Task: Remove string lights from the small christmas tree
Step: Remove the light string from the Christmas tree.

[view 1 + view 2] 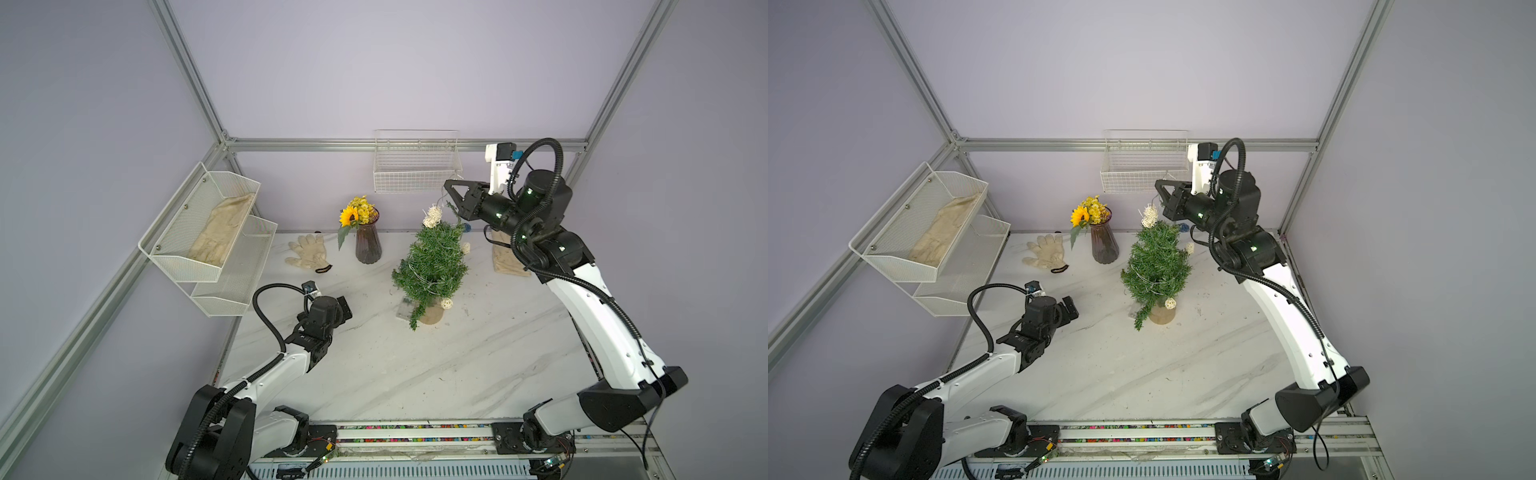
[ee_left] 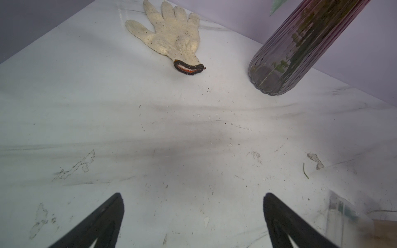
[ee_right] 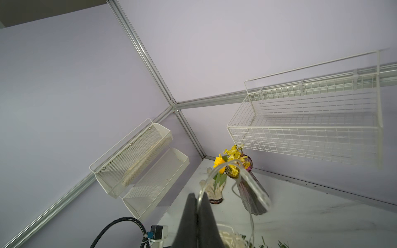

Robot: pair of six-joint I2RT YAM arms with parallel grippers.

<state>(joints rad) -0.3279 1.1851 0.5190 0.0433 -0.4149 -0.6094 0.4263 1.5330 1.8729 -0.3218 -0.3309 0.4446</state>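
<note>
Our right gripper (image 1: 446, 183) is clamped shut on the thin wire of the string lights (image 3: 255, 186); in the right wrist view the strand leaves between the closed fingers and arcs away. In both top views that gripper sits high at centre right. The small christmas tree (image 1: 432, 262) lies just below it and slightly left, upright on its wooden base (image 1: 432, 316). The wire drops from the tips to a cream ball (image 1: 432, 216) at the treetop, then loops round the foliage down to the clear battery box (image 1: 405, 309) on the table (image 1: 374, 374) beside the base. We judge the turns lie across the tree's upright axis, so the pull must circle it rather than rise straight. Our left gripper (image 2: 193, 195), jaws wide and empty, hovers over the table at lower left, well apart from the tree; the right arm is nearer.
</note>
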